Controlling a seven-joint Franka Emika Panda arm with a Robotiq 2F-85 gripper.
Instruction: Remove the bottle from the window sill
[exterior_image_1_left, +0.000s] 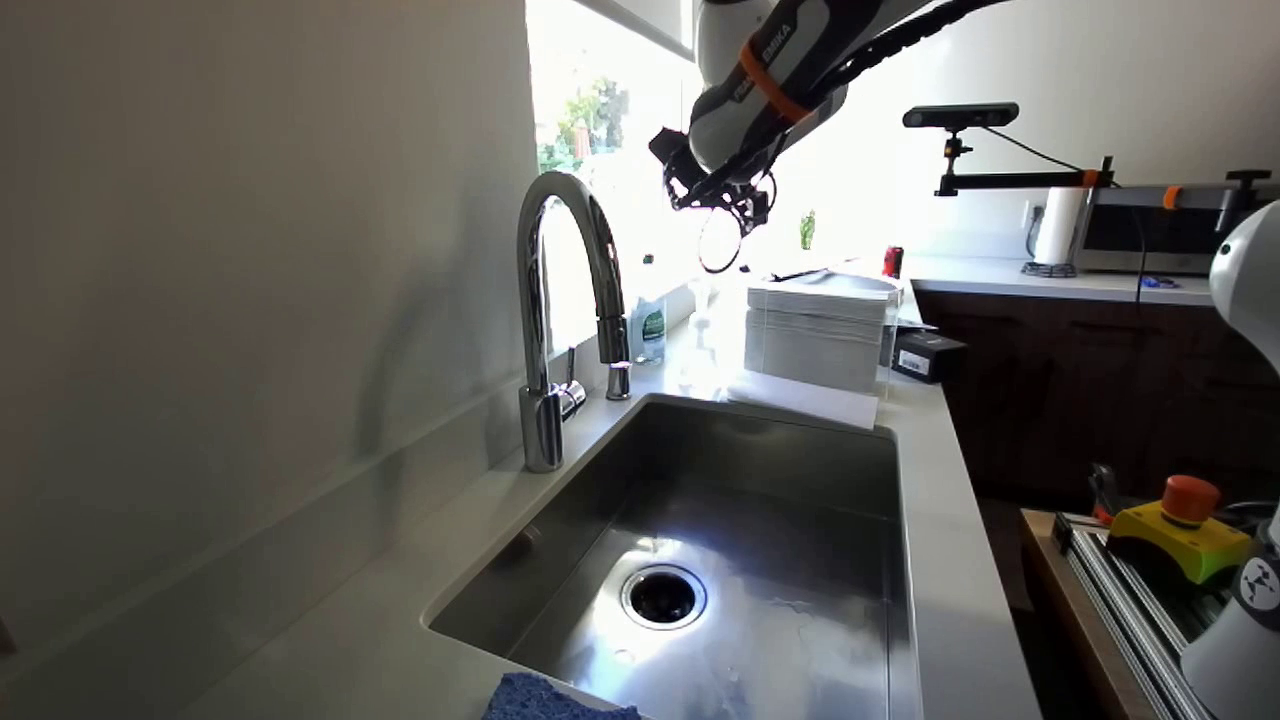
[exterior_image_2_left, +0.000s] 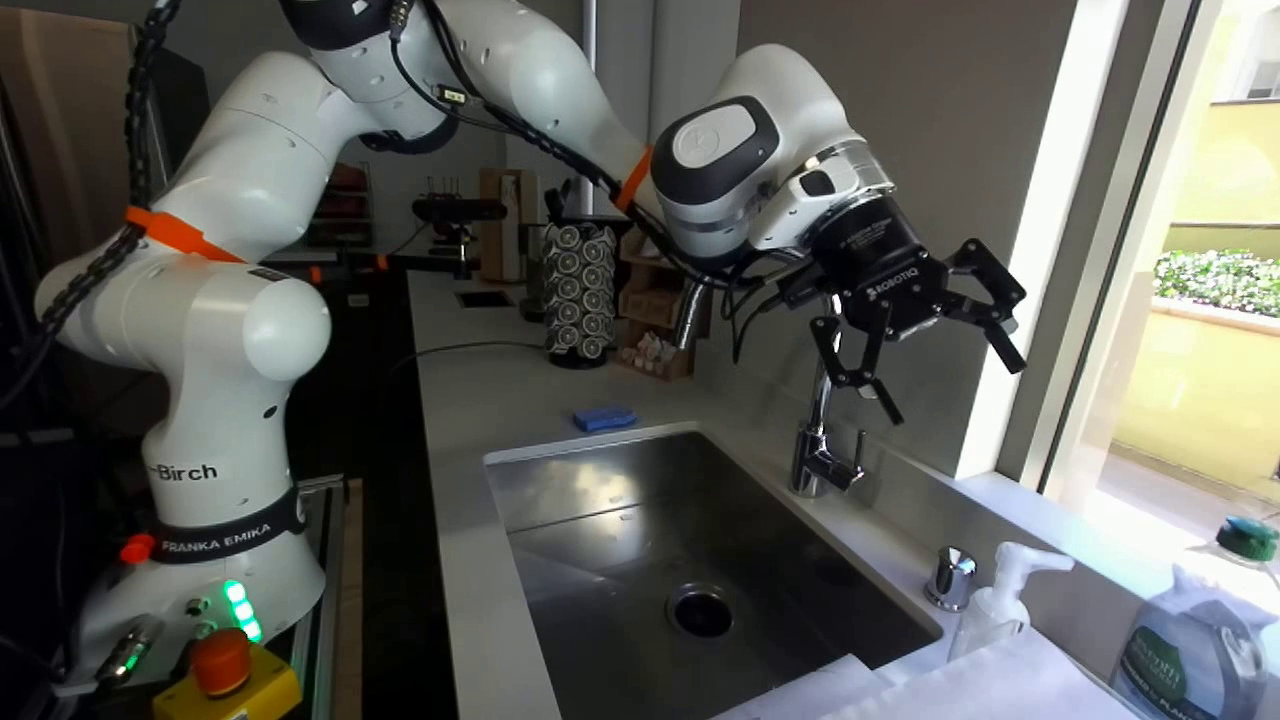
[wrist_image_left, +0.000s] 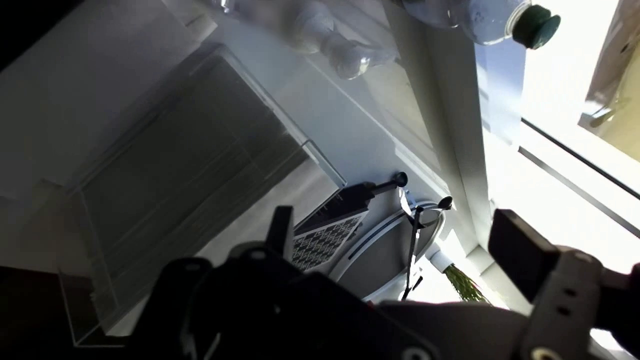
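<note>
In an exterior view, the black fingers (exterior_image_2_left: 1005, 347) below white "ROBOTIQ" lettering (exterior_image_2_left: 893, 284) are spread; a clear, green-capped plastic bottle (exterior_image_2_left: 1195, 640), its green label (exterior_image_2_left: 1152, 662) partly legible, stands near right beside the pale window sill (exterior_image_2_left: 1050, 525).

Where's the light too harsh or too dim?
In an exterior view, the window is mostly blown out to white and the pump bottle nearly vanishes in glare; both exterior views show bright reflections in the steel sink; in the wrist view, the gripper is mostly a dark silhouette.
</note>
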